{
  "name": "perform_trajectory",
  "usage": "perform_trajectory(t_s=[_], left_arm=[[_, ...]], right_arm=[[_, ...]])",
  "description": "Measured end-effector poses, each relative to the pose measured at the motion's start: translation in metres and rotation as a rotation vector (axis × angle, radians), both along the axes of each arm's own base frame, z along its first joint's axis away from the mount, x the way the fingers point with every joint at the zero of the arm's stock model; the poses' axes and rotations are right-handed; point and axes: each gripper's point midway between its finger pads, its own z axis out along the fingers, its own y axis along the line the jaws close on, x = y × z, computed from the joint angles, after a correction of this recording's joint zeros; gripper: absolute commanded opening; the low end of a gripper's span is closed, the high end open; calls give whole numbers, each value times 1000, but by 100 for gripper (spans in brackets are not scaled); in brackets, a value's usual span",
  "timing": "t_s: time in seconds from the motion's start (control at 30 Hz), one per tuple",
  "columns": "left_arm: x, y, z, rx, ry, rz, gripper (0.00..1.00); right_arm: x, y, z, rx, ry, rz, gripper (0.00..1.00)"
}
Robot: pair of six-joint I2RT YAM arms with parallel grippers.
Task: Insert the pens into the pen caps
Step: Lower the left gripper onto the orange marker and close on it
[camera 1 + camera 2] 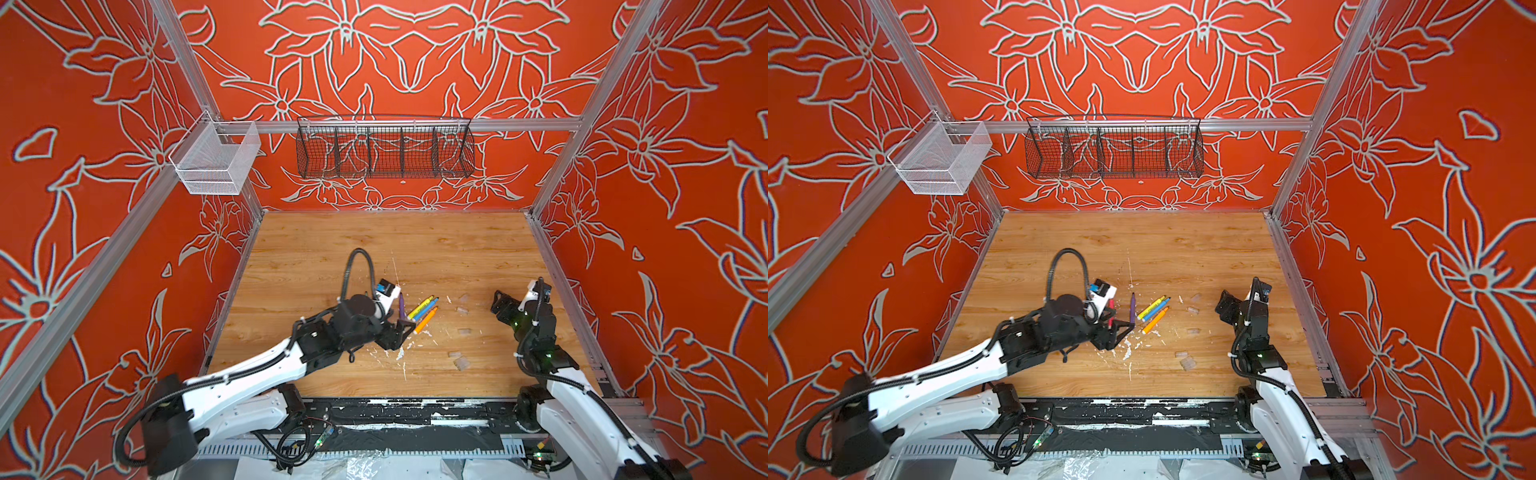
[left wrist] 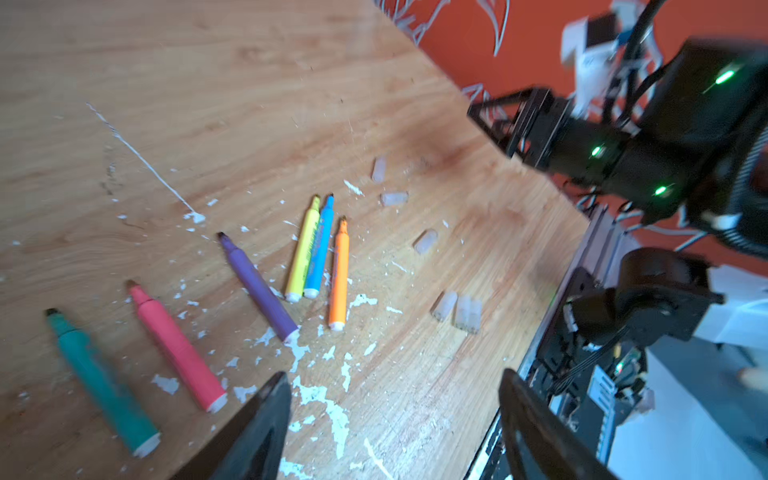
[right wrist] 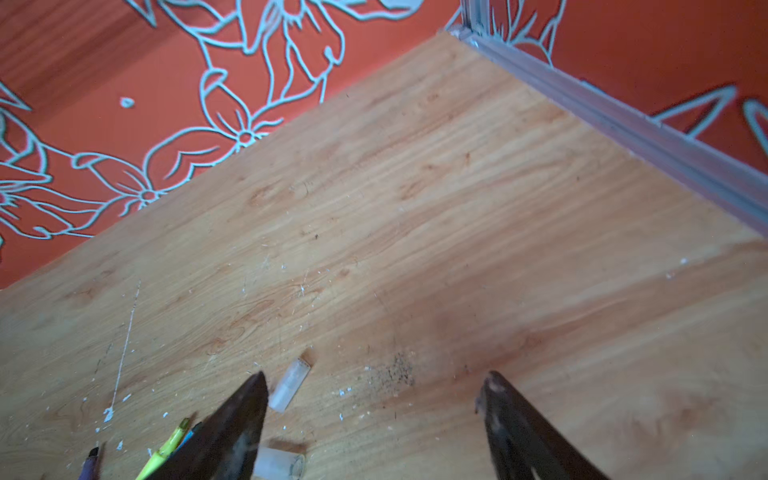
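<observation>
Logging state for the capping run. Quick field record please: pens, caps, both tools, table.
uncapped, lying flat: green pen, pink pen, purple pen, yellow pen, blue pen, orange pen
caps: clear, loose, on the right arm's side of the orange pen, none fitted
left tool: open, empty, over the white flecks near the purple pen
right tool: open, empty, one cap beside a finger
table: wood
capped so far: none
</observation>
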Motion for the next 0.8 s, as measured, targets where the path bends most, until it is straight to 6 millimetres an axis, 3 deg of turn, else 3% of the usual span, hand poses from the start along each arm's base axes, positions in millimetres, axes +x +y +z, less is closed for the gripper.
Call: perform_trajectory(t_s=[0.07, 0.2, 0.3, 0.63, 0.8], left_arm=[[7, -20, -20, 101, 29, -15, 51], [27, -49, -59, 290, 79, 1, 47], [39, -53, -79, 400, 89, 27, 40], [57, -58, -99, 552, 110, 57, 40], [62, -58, -116, 617, 125, 69, 40]], right_arm=[[-4, 0, 5, 5, -38, 0, 80], [-11, -1, 9, 11, -90, -1, 77], [-12, -1, 12, 15, -106, -2, 72], [-10, 3, -9, 15, -23, 17, 66], [-10, 4, -10, 17, -17, 25, 65]])
